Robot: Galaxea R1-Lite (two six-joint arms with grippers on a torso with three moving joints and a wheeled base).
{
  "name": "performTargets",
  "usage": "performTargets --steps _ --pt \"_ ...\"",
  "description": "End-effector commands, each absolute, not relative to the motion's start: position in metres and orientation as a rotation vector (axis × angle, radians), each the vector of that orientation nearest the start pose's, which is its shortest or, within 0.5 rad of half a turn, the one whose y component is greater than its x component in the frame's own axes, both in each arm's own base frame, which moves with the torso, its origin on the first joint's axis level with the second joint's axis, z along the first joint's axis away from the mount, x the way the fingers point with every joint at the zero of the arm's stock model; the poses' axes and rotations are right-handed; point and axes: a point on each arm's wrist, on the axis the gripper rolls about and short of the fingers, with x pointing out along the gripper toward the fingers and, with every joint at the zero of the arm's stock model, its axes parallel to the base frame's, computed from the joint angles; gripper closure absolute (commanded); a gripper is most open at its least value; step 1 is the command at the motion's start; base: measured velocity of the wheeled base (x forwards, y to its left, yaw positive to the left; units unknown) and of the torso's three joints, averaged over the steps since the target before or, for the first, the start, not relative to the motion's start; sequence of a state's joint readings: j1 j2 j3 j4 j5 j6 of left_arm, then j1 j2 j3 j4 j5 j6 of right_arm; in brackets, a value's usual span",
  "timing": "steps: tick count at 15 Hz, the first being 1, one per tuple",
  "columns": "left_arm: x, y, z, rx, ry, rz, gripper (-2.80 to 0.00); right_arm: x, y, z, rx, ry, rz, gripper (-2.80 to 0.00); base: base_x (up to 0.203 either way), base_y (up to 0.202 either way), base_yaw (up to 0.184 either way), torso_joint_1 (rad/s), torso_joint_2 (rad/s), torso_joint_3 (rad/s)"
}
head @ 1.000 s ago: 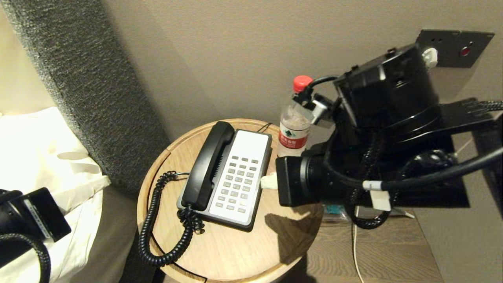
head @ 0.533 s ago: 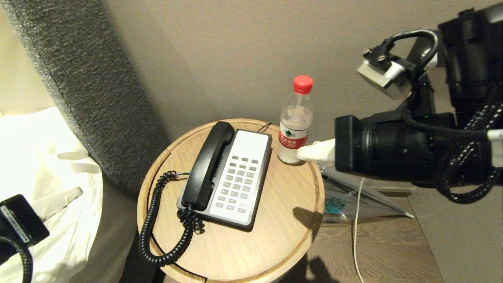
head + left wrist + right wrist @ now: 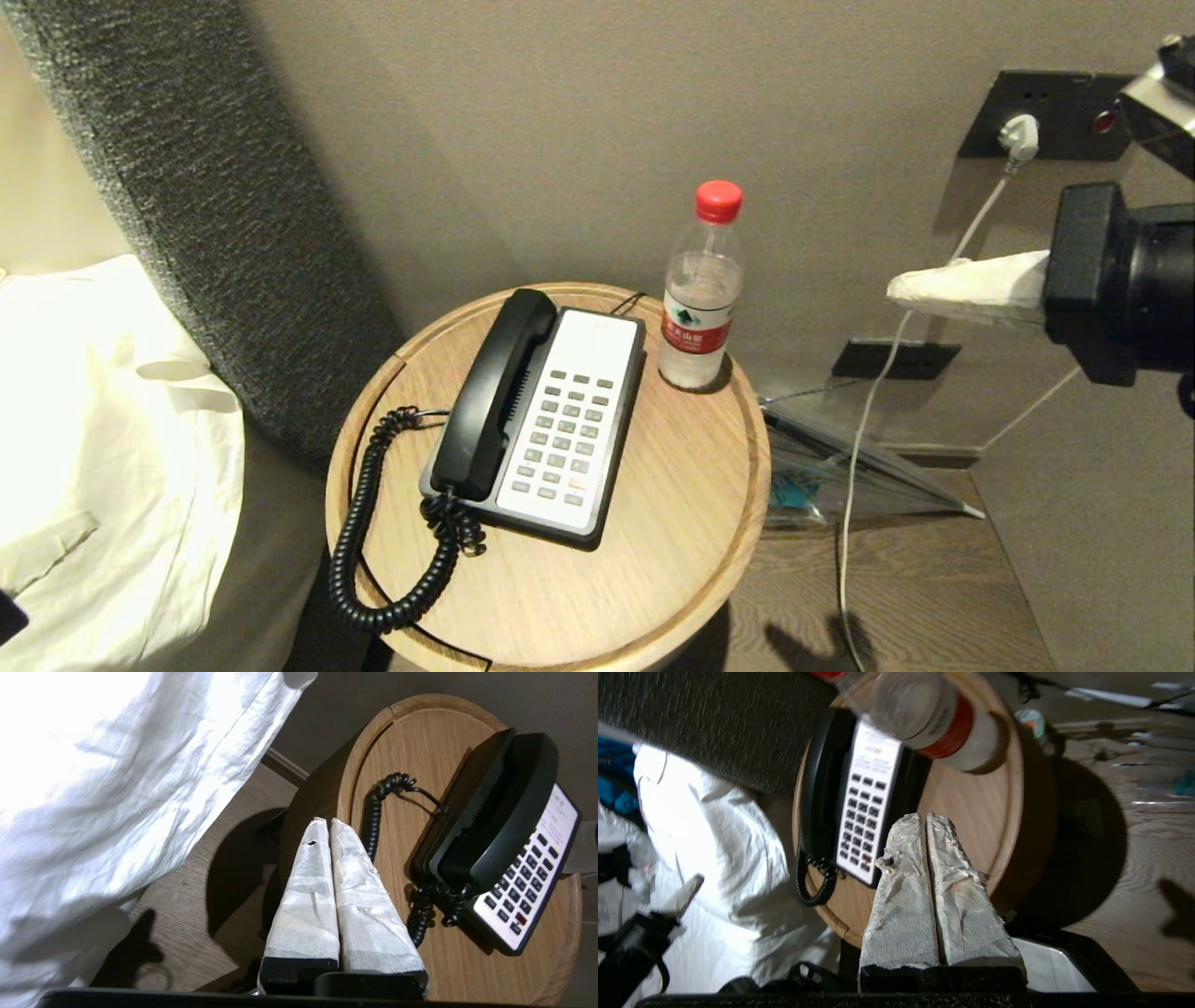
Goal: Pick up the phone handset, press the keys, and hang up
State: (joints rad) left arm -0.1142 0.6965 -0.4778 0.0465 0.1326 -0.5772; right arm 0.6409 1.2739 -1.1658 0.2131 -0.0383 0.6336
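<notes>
Phone handset [image 3: 492,392] seated in cradle on left side of phone base [image 3: 560,425], on round wooden table [image 3: 672,523]; coiled cord [image 3: 373,523] looped at table's left edge.

Head view only: right gripper [image 3: 896,287] raised at right, well clear of table, near wall socket [image 3: 1036,117].

Left wrist view only: left gripper [image 3: 323,822], fingers pressed together, empty, just off table edge beside white bedding [image 3: 117,788].

Right wrist view: right fingers [image 3: 901,868] together, empty.

Water bottle [image 3: 702,289] label red, print unreadable.

My right gripper [image 3: 927,816] hangs to the right of the round worktop [image 3: 1008,788], wrapped fingers [image 3: 903,896] pressed together and empty. The phone base [image 3: 866,807] lies at their eleven o'clock, a water bottle [image 3: 934,723] at twelve, white bedding [image 3: 714,858] at nine.
</notes>
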Motion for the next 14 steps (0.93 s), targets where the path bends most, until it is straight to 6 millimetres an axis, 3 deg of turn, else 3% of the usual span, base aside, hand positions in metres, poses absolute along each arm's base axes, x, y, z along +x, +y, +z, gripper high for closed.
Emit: performTargets --steps 1,4,8,10,14 --pt "0.038 0.000 0.194 -0.554 0.210 0.114 0.00 0.142 0.094 0.315 0.533 0.434 0.442 0.00 0.000 0.000 0.000 0.000 0.00 0.000" --pt "0.020 0.001 0.175 -0.556 0.193 0.117 0.00 0.125 0.067 0.312 0.561 0.382 0.365 0.00 0.000 0.000 0.000 0.000 0.00 0.000" --pt "0.013 0.002 0.165 -0.558 0.186 0.154 0.00 0.104 0.039 0.308 0.598 0.303 0.254 0.00 0.000 0.000 0.000 0.000 0.00 0.000" --pt "0.006 0.003 0.155 -0.557 0.182 0.152 0.00 0.085 0.025 0.302 0.616 0.252 0.192 0.00 0.000 0.000 0.000 0.000 0.00 0.000" --pt "-0.008 0.003 0.140 -0.551 0.161 0.161 0.00 0.023 0.005 0.279 0.649 0.197 0.150 0.00 0.000 0.000 0.000 0.000 0.00 0.000"
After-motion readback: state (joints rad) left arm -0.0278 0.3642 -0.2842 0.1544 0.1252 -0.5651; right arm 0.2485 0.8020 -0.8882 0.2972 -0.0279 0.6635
